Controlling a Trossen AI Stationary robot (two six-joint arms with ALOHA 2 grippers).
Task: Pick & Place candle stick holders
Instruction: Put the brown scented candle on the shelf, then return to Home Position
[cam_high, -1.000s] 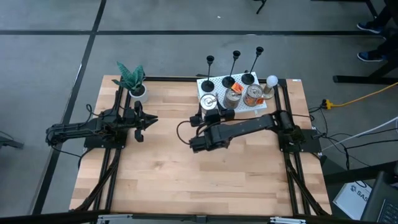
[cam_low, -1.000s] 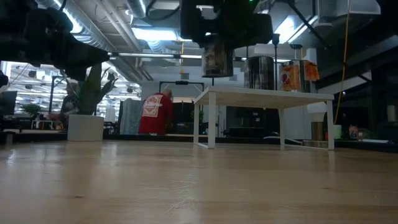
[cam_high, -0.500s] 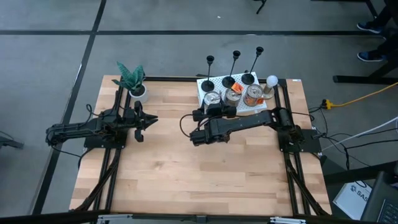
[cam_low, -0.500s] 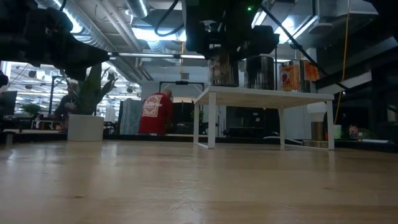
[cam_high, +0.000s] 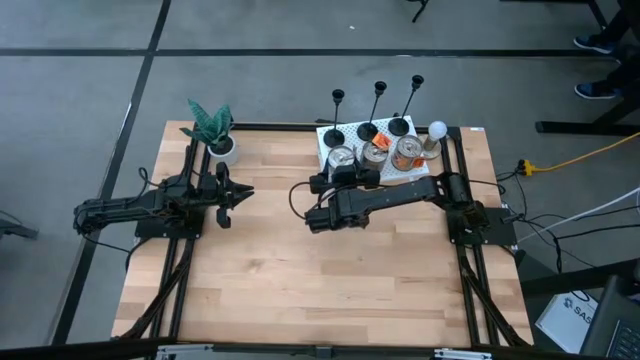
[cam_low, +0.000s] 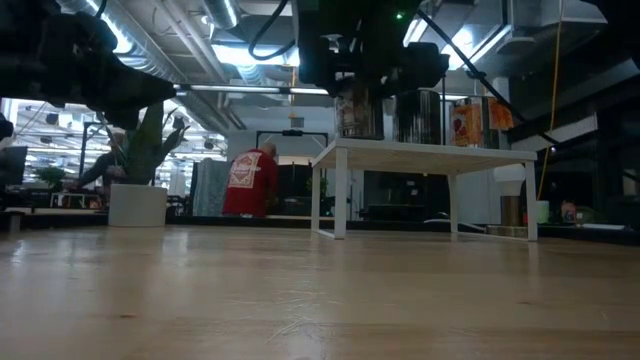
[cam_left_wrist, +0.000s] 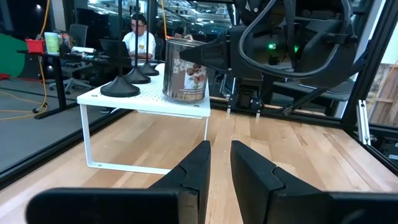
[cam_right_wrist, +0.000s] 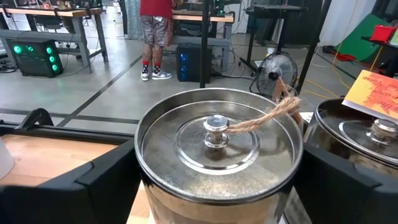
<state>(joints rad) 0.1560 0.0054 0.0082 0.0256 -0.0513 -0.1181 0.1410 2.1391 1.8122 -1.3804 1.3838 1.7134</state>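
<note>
The right end effector (cam_high: 343, 176) stands wide, its two fingers either side of a lidded silver tin (cam_right_wrist: 219, 146) with a twine tag, at the near left corner of a small white shelf (cam_left_wrist: 146, 102). Its arm reaches left across the counter (cam_high: 300, 280) from the right edge. Behind the tins, three candle stick holders (cam_high: 368, 130) stand along the shelf's far edge: slim, matte black, round flat bases, thin stems, tiny cups, differing heights. The left end effector (cam_high: 243, 195) rests narrow, empty, well apart near a potted plant (cam_high: 212, 128).
</note>
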